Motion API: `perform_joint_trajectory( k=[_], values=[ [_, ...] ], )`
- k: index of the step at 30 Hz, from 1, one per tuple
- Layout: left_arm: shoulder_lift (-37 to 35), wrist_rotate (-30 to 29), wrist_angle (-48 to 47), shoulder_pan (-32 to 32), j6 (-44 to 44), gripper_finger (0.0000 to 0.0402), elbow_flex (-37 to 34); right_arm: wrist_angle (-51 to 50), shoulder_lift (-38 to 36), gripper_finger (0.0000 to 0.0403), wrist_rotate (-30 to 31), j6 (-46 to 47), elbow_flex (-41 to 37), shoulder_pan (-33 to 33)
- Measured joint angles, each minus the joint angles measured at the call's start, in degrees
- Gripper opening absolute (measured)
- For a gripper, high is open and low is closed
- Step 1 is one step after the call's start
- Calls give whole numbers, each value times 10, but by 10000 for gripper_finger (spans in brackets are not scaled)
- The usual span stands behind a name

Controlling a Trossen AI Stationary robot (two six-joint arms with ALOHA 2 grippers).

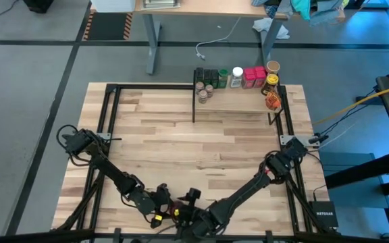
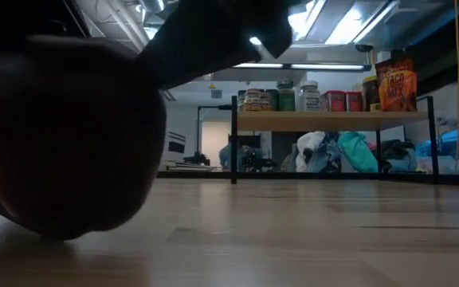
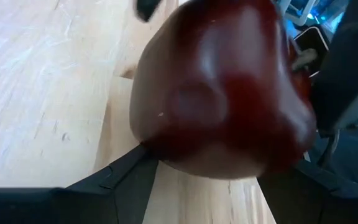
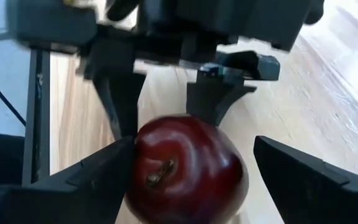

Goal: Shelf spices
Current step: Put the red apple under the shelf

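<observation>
Spices (image 1: 238,77) sit on the shelf (image 1: 238,101) at the far edge, well apart from both pincers. L pincer (image 3: 204,174) grips a dark red apple (image 3: 222,87) at the near edge; R pincer (image 4: 191,180) spread wide round the same apple.

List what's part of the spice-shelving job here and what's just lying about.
Job:
- spices, lined up on the shelf
- shelf, at the far edge of the table

Lying about:
- apple, at the near edge, between the left gripper and right gripper
- clothes, behind the table
- cable, on the floor
</observation>
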Motion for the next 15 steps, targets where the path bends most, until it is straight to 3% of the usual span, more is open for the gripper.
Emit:
perform_joint_trajectory(
  k=[15],
  values=[
    [-2, 5, -17, -11, -45, 255, 2, -5, -3, 335, -16, 4, 1, -27]
  ],
)
